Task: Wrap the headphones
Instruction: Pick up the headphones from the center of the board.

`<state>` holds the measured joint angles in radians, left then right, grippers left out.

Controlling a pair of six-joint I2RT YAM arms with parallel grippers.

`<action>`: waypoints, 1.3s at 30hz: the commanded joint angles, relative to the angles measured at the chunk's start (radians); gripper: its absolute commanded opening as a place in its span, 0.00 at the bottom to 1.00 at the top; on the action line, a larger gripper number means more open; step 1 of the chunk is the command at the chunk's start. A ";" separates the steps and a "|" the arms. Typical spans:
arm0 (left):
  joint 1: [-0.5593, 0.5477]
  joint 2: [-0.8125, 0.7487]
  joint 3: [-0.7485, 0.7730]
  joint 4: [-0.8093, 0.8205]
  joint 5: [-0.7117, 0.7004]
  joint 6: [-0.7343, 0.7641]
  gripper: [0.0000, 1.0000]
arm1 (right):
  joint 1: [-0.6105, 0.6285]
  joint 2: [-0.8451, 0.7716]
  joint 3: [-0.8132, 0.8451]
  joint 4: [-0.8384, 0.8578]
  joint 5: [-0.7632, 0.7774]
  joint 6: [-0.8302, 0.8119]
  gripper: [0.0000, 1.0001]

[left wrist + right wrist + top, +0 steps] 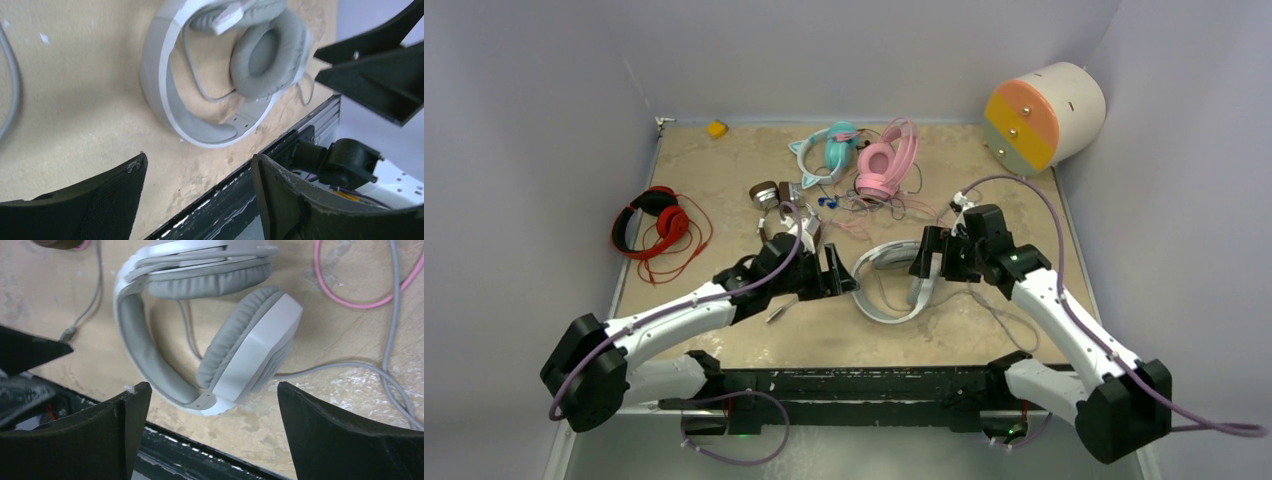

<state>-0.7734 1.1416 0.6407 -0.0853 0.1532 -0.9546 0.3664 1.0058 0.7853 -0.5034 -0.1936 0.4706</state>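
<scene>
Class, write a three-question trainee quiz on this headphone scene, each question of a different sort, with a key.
1. True or false: the right pincer is shut on the grey-white headphones.
2. The grey-white headphones lie: A) at the table's left edge; B) between the left pincer and the right pincer; C) in the back corner.
3. What colour are the headphones nearest the table's left edge?
Key: 1 false, it stands open; 2 B; 3 red headphones.

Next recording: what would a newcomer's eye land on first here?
The grey-white headphones lie flat, front and centre, with the open left gripper and the open right gripper on either side of them. Behind them, a pink pair sits towards the back, a red pair lies far left, and a pastel drum rests at the back right corner.
</scene>
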 commanded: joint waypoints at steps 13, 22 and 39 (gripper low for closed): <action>-0.145 0.188 -0.116 0.305 -0.080 -0.211 0.65 | 0.003 0.165 -0.039 0.103 0.039 0.022 0.95; -0.245 0.151 -0.161 0.270 -0.296 -0.386 0.64 | 0.002 0.187 -0.127 0.247 0.098 0.245 0.93; -0.296 0.141 -0.069 0.015 -0.545 -0.532 0.64 | 0.145 -0.082 -0.292 0.363 0.145 0.633 0.57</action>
<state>-1.0672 1.3121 0.5159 0.0147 -0.3077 -1.4548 0.4732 0.9421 0.4690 -0.1967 -0.0536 1.0077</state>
